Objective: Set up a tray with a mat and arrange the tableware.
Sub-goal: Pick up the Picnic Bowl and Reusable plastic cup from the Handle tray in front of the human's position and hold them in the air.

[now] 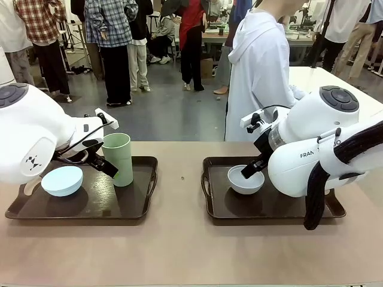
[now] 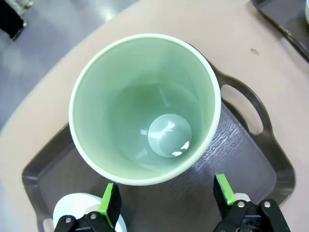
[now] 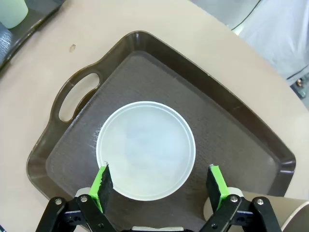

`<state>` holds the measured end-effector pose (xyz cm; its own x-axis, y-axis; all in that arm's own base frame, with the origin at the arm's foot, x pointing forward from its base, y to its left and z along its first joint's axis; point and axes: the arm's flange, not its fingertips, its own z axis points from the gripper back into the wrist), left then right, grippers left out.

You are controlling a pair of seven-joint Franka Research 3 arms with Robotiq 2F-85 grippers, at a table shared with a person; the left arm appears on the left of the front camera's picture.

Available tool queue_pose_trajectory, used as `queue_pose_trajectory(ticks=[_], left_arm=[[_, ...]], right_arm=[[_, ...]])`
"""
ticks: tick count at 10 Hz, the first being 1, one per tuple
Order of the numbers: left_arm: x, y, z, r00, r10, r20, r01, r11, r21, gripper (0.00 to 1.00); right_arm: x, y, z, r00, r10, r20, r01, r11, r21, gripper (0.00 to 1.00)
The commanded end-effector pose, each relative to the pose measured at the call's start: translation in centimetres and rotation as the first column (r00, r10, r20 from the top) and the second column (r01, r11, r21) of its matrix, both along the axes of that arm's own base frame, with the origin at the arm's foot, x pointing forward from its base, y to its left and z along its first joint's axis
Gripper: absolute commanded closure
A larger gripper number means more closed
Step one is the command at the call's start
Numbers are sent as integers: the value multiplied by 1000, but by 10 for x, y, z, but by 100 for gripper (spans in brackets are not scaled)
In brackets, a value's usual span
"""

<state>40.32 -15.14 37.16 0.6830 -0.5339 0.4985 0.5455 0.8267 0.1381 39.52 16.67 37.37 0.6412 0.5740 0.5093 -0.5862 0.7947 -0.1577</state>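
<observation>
Near edge, left side: the left claw [image 2: 167, 195] has its green pads apart. It hangs over the left tray [image 1: 128, 206], which lies toward the desk's [image 1: 179, 251] left edge. In the left wrist view the fingers sit just short of the light green tumbler [image 2: 145, 106]. Whether they touch its wall cannot be told. The tumbler is upright and hollow to the bottom, in the tray's right part near the right handle. The pale blue bowl [image 1: 62, 180] is on the same tray, in the left part, apart from the tumbler.

Right side: the right claw [image 3: 159, 186] has its pads apart, straddling the near rim of the greyish white bowl [image 3: 145, 150]. One pad overlaps the rim and the other lies just outside it, so nothing is clamped. The bowl sits upright in the left half of the right tray [image 3: 231, 111], toward the desk's right edge.

A small dark speck [image 1: 182, 177] lies on the bare desk between the trays.

Far edge: a person [image 1: 260, 78] in a white top stands behind the right tray.
</observation>
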Motion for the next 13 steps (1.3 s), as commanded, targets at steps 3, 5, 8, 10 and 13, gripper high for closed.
queue_pose_trajectory(ticks=[3, 5, 8, 10, 13], left_arm=[[-23, 1, 18, 998, -54, -37, 52, 997, -50, 0], [-76, 3, 41, 997, -33, -68, 34, 999, 22, 0], [-113, 14, 47, 964, 128, -232, -107, 989, 99, 0], [-145, 15, 40, 940, 68, -334, -53, 997, 55, 0], [-167, 18, 41, 946, 138, -294, -126, 990, 60, 0]], right_arm=[[-15, 5, 16, 1000, -6, -25, 6, 1000, -2, 0], [-52, 15, 40, 989, -108, -102, 100, 992, -74, 0], [-110, 0, 50, 935, -235, -267, 181, 960, -212, 0], [-160, -18, 46, 908, -235, -348, 183, 967, -176, 0], [-193, -34, 45, 920, -258, -297, 217, 963, -162, 0]])
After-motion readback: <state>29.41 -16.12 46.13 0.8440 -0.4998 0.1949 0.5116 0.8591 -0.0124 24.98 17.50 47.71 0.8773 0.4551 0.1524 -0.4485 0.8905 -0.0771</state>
